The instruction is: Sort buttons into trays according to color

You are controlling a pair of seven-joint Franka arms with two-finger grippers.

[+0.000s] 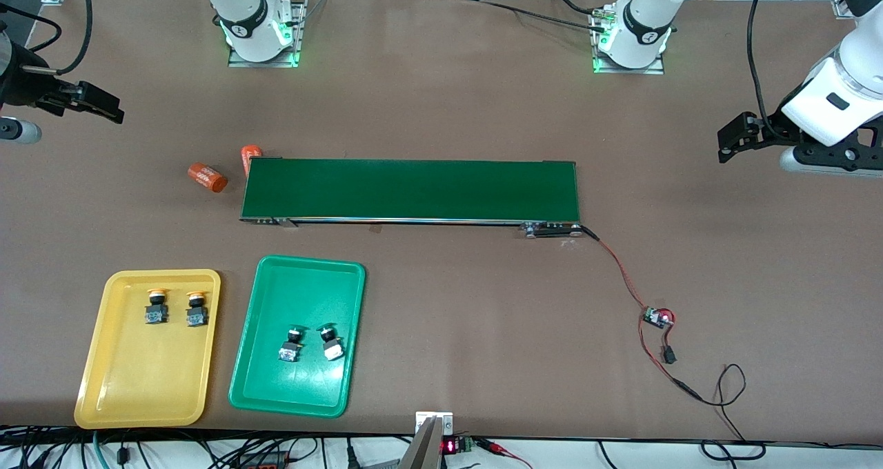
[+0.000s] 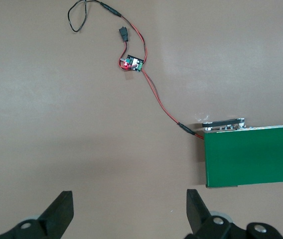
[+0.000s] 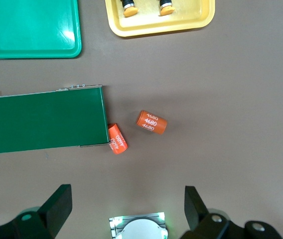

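So, the right end effector (image 1: 103,110) hangs over bare brown bench (image 1: 441,110) at the right arm's end, its fingers (image 3: 57,206) spread apart and holding nothing. Below it, near the front edge, the shallow yellow plastic tray (image 1: 110,386) holds two yellow-capped buttons (image 1: 176,308) side by side. Just beside it, the shallow green plastic tray (image 1: 276,386) holds two green-capped buttons (image 1: 310,343). The long dark-green belt (image 1: 410,190) has open room past one end. The left end effector (image 1: 732,141) hangs over bare bench, fingers apart, empty.
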